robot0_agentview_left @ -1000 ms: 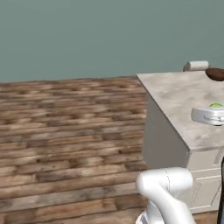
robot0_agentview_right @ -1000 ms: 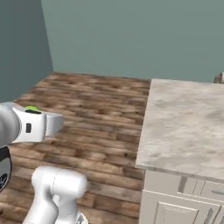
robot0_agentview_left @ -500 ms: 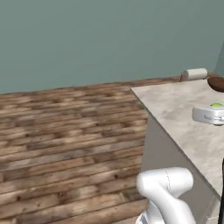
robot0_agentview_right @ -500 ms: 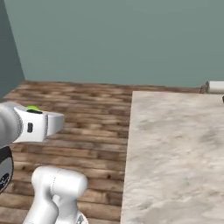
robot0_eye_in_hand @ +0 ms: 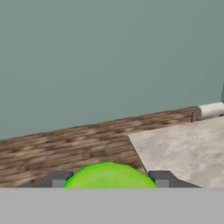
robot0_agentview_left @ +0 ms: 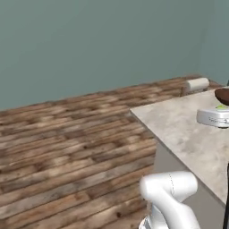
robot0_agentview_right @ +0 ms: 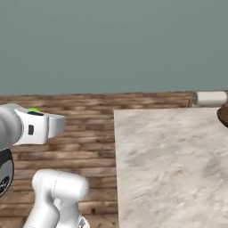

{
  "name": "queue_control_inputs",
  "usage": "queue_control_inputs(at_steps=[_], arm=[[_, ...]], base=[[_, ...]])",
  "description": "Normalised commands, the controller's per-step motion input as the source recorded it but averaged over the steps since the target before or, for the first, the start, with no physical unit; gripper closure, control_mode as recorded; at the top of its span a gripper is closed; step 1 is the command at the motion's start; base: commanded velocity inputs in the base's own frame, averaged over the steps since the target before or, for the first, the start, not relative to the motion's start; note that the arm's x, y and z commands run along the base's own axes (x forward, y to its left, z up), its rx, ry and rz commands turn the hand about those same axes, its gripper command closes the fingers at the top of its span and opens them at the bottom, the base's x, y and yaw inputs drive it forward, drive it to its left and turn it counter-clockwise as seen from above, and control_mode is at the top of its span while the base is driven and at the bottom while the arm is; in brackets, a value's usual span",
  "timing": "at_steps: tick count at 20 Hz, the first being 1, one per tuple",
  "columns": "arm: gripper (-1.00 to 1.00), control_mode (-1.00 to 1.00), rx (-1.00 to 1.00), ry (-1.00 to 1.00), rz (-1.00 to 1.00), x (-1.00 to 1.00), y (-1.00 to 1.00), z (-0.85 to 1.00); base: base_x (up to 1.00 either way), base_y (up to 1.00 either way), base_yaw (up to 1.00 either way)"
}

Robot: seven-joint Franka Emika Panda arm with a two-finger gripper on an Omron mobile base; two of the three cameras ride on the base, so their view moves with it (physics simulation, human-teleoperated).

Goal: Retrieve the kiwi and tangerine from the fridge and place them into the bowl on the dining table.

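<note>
Gripper [robot0_eye_in_hand: 108, 178] clamping kiwi [robot0_eye_in_hand: 109, 176], held level, facing dining table [robot0_eye_in_hand: 183, 151]

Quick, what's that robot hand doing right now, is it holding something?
Hand: closed on the kiwi, the green fruit wedged between its two fingertips.

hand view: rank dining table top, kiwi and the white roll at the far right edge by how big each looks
1. dining table
2. kiwi, cut off below and close to the camera, so it looks larger than it is
3. white roll
</note>
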Motion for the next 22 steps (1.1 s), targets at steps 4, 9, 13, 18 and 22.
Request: queue_control_inputs(at_steps=[4, 9, 13, 18, 22], arm=[[1.00, 1.00, 0.00, 0.00, 0.00, 0.00, 0.00, 0.00], [1.00, 1.00, 0.00, 0.00, 0.00, 0.00, 0.00, 0.00], [1.00, 1.00, 0.00, 0.00, 0.00, 0.00, 0.00, 0.00], [1.00, 1.00, 0.00, 0.00, 0.00, 0.00, 0.00, 0.00], [1.00, 1.00, 0.00, 0.00, 0.00, 0.00, 0.00, 0.00]], base=[[1.00, 0.44, -0.32], [1.00, 0.39, -0.33], [0.94, 0.41, -0.35], [0.90, 0.43, -0.36], [0.85, 0.43, -0.36]])
